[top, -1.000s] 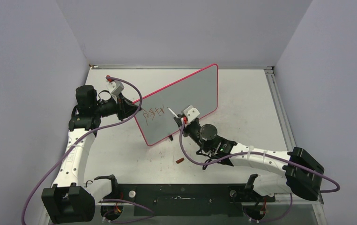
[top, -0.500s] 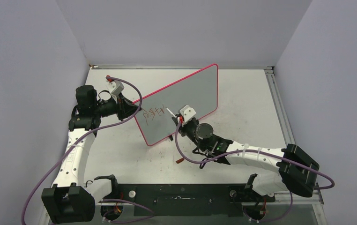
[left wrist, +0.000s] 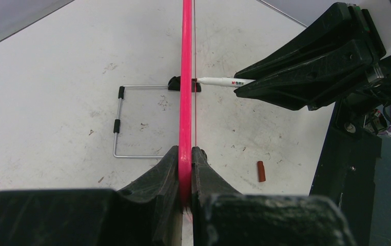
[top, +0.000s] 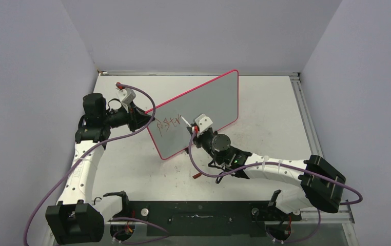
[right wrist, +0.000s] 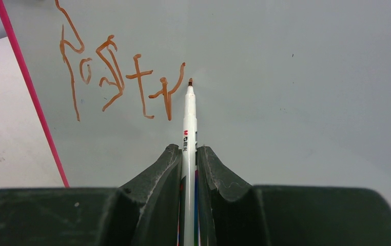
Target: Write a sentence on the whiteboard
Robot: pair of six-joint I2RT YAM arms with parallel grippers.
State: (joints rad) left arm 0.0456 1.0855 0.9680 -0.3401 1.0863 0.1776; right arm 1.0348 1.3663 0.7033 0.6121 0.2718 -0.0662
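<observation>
Top external view: right claw [right wrist: 188, 150], clamped on the marker [right wrist: 189, 110], has edged left toward the sentence [right wrist: 112, 77]; left claw [left wrist: 184, 151] pinches the whiteboard [top: 206, 101]; more words remain.

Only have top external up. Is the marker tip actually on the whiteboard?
Observer: Left wrist sees the whiteboard edge-on: the marker tip meets its face.
Operator: What's written so far?
Observer: Right wrist shows one line of the sentence, roughly "Posty"; the tip sits just right of the last stroke.
Operator: Board held how?
Observer: Left end effector is shut on its red rim.
</observation>
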